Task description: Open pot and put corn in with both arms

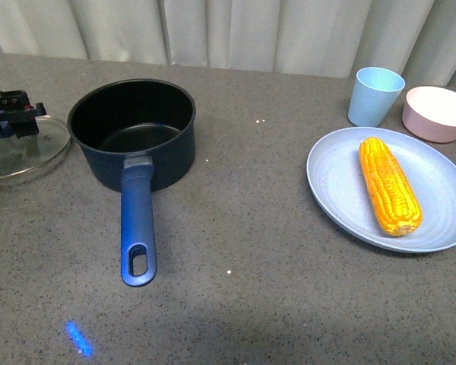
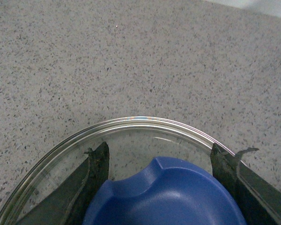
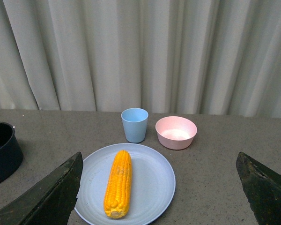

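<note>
Done uncovering pot (image 1: 159, 152); lid (image 1: 23, 152) at its 9 o'clock under left gripper (image 2: 159, 151), pinch on knob (image 2: 164, 197) unclear. Left to do: corn (image 1: 389, 185) at 3 o'clock, for wide-spread right gripper (image 3: 158, 157)

Table (image 1: 289, 289): grey speckled stone look, matt, finely grained. Pot (image 1: 171, 156): I record a matt navy outer wall and a black satin interior; its handle (image 1: 137, 220) is smooth blue with a bright sheen. Lid (image 1: 15, 156): clear smooth glass with a shiny rim; knob (image 2: 164, 197) smooth matt blue plastic. My left jaws: dark, matt, scuffed at the edges. Corn (image 1: 389, 186): bumpy, waxy sheen. Plate (image 1: 334, 182): pale blue, matt, finely ringed. Curtain (image 1: 251, 30): matt cloth.
</note>
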{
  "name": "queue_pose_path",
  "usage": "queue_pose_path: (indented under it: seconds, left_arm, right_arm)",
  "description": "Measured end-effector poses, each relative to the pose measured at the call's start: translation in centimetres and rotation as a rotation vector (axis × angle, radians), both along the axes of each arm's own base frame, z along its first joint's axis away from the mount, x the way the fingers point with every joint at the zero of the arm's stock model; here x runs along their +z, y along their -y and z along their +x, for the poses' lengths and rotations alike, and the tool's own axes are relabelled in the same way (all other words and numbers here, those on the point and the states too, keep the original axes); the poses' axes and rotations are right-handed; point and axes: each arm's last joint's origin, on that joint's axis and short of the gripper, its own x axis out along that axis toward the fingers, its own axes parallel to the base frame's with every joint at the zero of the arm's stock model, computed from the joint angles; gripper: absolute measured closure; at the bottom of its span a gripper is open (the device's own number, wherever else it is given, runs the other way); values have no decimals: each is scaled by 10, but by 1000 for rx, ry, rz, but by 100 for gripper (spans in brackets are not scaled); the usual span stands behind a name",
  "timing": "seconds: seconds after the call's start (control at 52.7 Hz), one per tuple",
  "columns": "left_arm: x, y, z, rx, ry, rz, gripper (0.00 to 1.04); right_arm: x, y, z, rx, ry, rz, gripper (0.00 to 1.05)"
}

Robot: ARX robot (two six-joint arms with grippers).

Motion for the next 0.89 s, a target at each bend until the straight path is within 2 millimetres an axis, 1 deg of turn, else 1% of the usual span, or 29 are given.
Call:
queue_pose_path:
  seconds: [0.304, 0.399, 0.475, 0.513, 0.57, 0.589, 0.684, 0.778, 0.816, 0.892]
  left_arm:
    - [-3, 1, 0, -8, -18, 6, 45]
    - [-3, 1, 0, -11, -17, 4, 33]
    - [-1, 1, 1, -23, -2, 0, 18]
    - [-1, 1, 1, -23, 3, -2, 15]
    - [0, 1, 1, -21, 10, -3, 6]
    - [0, 1, 1, -21, 11, -4, 5]
    - [4, 0, -2, -8, 26, -25, 7]
    - [12, -1, -8, 14, 40, -50, 6]
    - [17, -2, -11, 25, 51, -61, 6]
    - [35, -5, -19, 46, 93, -61, 6]
  right_arm:
    - [0, 0, 0, 0, 0, 0, 9]
    - [0, 0, 0, 0, 0, 0, 9]
    - [0, 0, 0, 0, 0, 0, 9]
    - [0, 0, 0, 0, 0, 0, 9]
    - [0, 0, 0, 0, 0, 0, 9]
    - [0, 0, 0, 0, 0, 0, 9]
    - [0, 0, 0, 0, 0, 0, 9]
    - [0, 0, 0, 0, 0, 0, 9]
    - [0, 0, 0, 0, 0, 0, 9]
    - [0, 0, 0, 0, 0, 0, 9]
